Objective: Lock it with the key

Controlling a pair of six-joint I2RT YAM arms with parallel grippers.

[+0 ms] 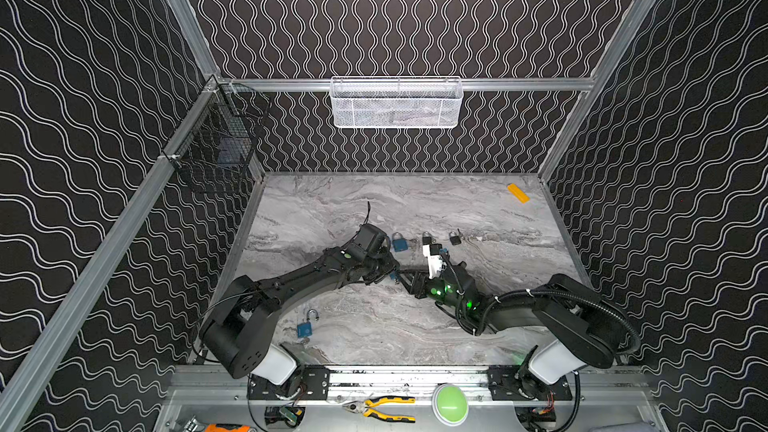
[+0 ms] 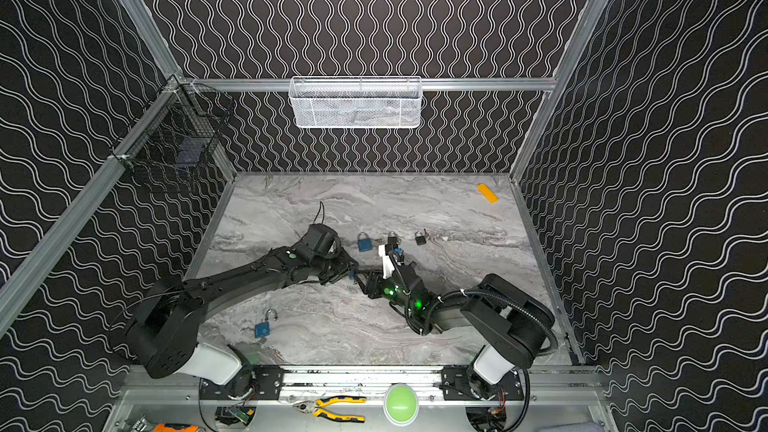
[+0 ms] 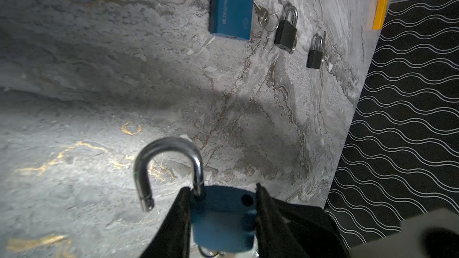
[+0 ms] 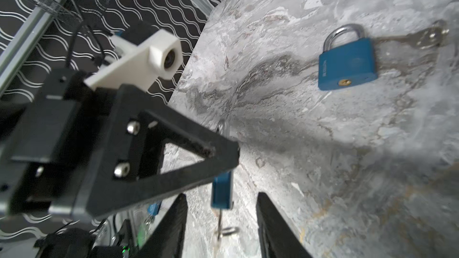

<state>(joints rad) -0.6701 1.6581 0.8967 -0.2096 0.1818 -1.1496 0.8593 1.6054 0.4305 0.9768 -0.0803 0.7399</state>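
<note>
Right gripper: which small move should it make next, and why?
Probably close the right gripper on the key. The left gripper holds the lock with its shackle open. The key sticks out of the lock's base and lies between the right gripper's open jaws, which seem not to touch it yet. A firm grip seems needed before any turn.

Meeting point: we see the left end effector (image 2: 348,273) tip to tip with the right end effector (image 2: 362,278), over the middle of the desk (image 2: 316,201).
Between the tips: a speck of a blue lock (image 2: 352,274); we cannot judge the grip.
Row behind them: blue padlock (image 2: 365,242), black padlock (image 2: 392,238), second black padlock (image 2: 420,238).
By the left arm's base: open blue padlock (image 2: 263,327).
Far right corner: orange block (image 2: 487,193).
</note>
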